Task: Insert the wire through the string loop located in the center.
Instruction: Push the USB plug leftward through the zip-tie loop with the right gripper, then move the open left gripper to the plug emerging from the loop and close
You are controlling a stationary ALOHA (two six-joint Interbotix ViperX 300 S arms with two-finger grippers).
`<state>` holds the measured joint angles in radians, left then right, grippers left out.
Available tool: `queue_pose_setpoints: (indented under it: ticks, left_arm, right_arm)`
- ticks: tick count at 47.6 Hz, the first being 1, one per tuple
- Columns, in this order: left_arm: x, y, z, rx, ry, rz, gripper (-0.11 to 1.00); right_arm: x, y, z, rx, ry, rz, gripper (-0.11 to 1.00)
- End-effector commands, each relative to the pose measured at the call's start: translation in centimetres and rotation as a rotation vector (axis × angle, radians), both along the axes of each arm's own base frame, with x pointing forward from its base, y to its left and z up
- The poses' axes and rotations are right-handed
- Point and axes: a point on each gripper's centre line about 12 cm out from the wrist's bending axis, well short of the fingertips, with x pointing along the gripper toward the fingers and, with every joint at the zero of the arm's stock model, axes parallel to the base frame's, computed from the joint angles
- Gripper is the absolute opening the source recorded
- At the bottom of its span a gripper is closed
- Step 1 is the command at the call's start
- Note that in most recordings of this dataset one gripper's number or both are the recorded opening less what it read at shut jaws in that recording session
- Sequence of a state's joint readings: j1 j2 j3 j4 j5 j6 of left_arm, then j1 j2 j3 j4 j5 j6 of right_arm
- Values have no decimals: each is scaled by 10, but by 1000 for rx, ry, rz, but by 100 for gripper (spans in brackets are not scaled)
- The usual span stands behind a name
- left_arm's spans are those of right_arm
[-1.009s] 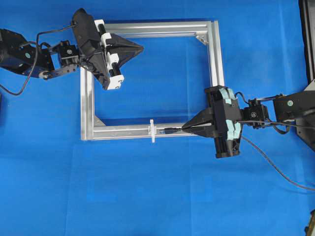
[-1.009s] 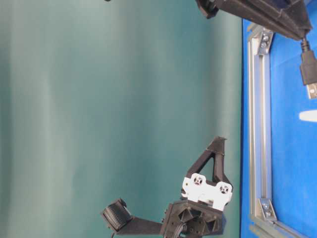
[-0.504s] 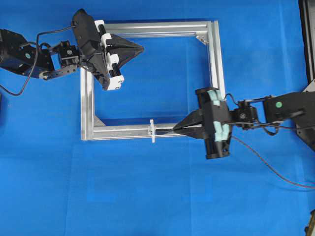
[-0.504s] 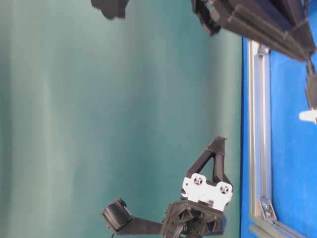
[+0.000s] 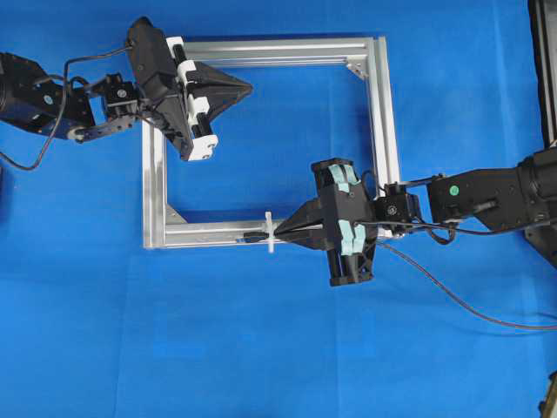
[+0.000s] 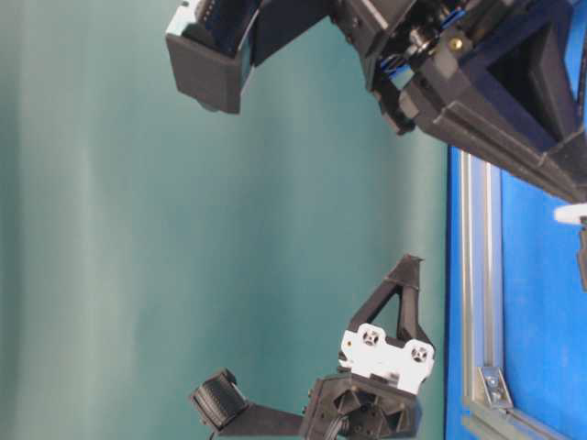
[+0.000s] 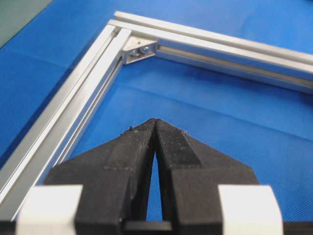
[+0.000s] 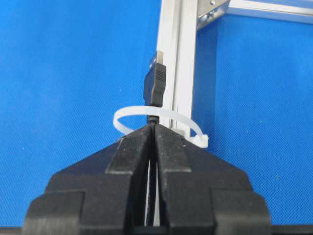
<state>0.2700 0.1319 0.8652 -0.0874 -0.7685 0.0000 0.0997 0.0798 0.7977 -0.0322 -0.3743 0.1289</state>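
The right claw (image 8: pixel 152 128) grips the wire (image 8: pixel 155 83) just behind its plug, which already pokes through the string loop (image 8: pixel 159 119) on the aluminium frame (image 5: pixel 383 131). Push straight along the bar, keeping the claw tips, seemingly touching the loop, from snagging it. The left claw (image 7: pixel 154 123), closed and empty, hovers well apart.

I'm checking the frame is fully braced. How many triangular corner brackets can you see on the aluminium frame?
3: one corner bracket inside the top-right corner of the overhead view, another bracket inside the bottom-left corner, a third inside the top-left corner, seen in the table-level view. The other corner sits under the right arm, so one more may be hidden.
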Motion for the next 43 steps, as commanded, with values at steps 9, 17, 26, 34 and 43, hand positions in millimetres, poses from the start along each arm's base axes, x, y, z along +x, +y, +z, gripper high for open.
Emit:
queue_pose_setpoints:
  ticks: [9, 17, 26, 34, 43]
  left_arm:
    - [1, 0, 14, 12, -40, -4, 0]
    - [2, -1, 14, 10, -40, -5, 0]
    - [0, -6, 13, -1, -39, -15, 0]
    - [1, -30, 10, -13, -28, -76, 0]
    - [7, -75, 13, -51, -47, -190, 0]
  right_arm:
    - [5, 0, 10, 5, -37, -1, -2]
    - [5, 0, 10, 5, -38, -1, -2]
    - [5, 0, 10, 5, -37, -1, -2]
    - [5, 0, 11, 5, -40, -1, -2]
    - [5, 0, 11, 3, -41, 0, -2]
